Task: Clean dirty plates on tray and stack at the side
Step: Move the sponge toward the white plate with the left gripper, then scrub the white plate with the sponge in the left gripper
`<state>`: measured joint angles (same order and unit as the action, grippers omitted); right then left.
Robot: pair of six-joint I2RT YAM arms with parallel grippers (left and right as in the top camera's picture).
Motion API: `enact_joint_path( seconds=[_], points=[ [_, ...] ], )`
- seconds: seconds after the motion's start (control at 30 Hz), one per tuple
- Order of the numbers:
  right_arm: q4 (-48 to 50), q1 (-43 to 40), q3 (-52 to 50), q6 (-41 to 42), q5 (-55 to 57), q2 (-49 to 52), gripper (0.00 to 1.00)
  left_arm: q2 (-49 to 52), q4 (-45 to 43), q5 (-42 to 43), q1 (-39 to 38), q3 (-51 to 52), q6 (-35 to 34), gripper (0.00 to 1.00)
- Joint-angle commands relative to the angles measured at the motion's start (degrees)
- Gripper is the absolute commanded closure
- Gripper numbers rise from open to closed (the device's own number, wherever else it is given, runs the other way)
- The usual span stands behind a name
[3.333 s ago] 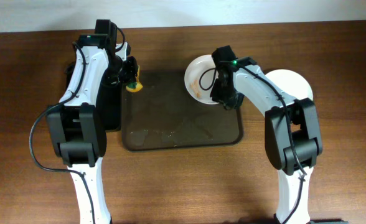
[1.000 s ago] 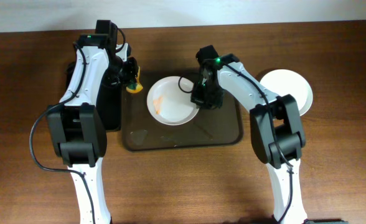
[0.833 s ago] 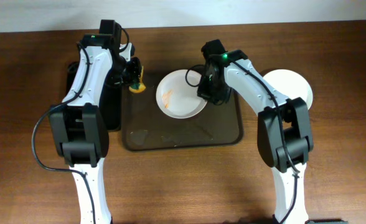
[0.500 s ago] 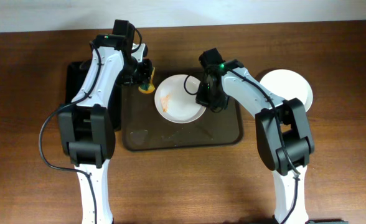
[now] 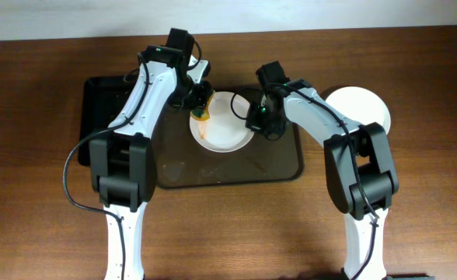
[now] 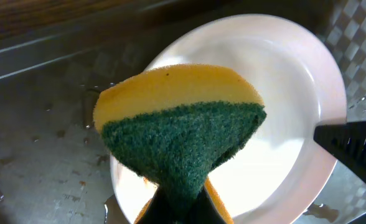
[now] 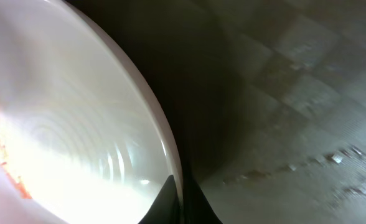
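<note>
A white plate (image 5: pixel 227 126) with an orange smear lies on the dark brown tray (image 5: pixel 275 163), near its far edge. My right gripper (image 5: pixel 256 122) is shut on the plate's right rim (image 7: pixel 164 140). My left gripper (image 5: pixel 200 103) is shut on a yellow and green sponge (image 5: pixel 201 114), held over the plate's left part; in the left wrist view the sponge (image 6: pixel 183 130) hangs just above the plate (image 6: pixel 295 93). A clean white plate (image 5: pixel 362 110) lies on the table right of the tray. A third plate is not visible.
A black bin (image 5: pixel 104 101) stands left of the tray. Small wet spots and crumbs (image 5: pixel 174 167) mark the tray's near part. The wooden table (image 5: pixel 34 194) surrounds everything.
The right gripper brought the dirty plate from the tray's far right corner to its middle. The left gripper moved right from the bin's edge with the sponge to over the plate.
</note>
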<state>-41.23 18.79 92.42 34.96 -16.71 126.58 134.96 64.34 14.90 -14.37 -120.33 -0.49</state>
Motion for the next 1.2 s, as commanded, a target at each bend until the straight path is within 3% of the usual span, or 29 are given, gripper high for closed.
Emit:
enact_joint_path(
  seconds=[0.0, 0.07, 0.23, 0.6, 0.73, 0.83, 0.97, 1.17],
  points=[
    [2.45, -0.94, -3.3, -4.9, -6.08, 1.4, 0.96, 1.86, 0.04, -0.15, -0.11, -0.44, 5.22, 1.0],
    [2.67, -0.96, -3.85, -5.64, -6.91, 1.4, 0.96, 2.75, 0.07, -0.46, -0.11, -0.44, 9.29, 1.0],
    [2.78, -0.85, -3.87, -5.64, -6.88, 1.4, 0.96, 7.3, 2.54, -6.25, -0.11, -0.39, 9.4, 1.0],
    [3.17, -0.87, -3.87, -5.62, -6.82, 1.4, 0.96, 9.9, 14.82, -2.89, -4.22, 0.13, 7.5, 1.0],
    [3.21, -0.87, -3.87, -5.62, -6.67, 1.4, 0.96, 9.9, 19.82, 2.82, -5.92, 0.24, 13.77, 1.0],
    [3.19, -0.85, -3.87, -5.62, -6.67, 1.4, 0.96, 9.92, 17.81, 3.32, -6.34, 0.24, 15.13, 1.0],
    [3.15, -0.85, -3.87, -5.62, -6.67, 1.4, 0.96, 10.27, 9.97, -1.79, -4.85, 0.26, 6.54, 0.99],
    [3.17, -0.87, -3.87, -5.62, -6.64, 1.4, 0.96, 13.0, 2.03, -22.62, -1.88, 0.35, -12.17, 1.0]
  ],
)
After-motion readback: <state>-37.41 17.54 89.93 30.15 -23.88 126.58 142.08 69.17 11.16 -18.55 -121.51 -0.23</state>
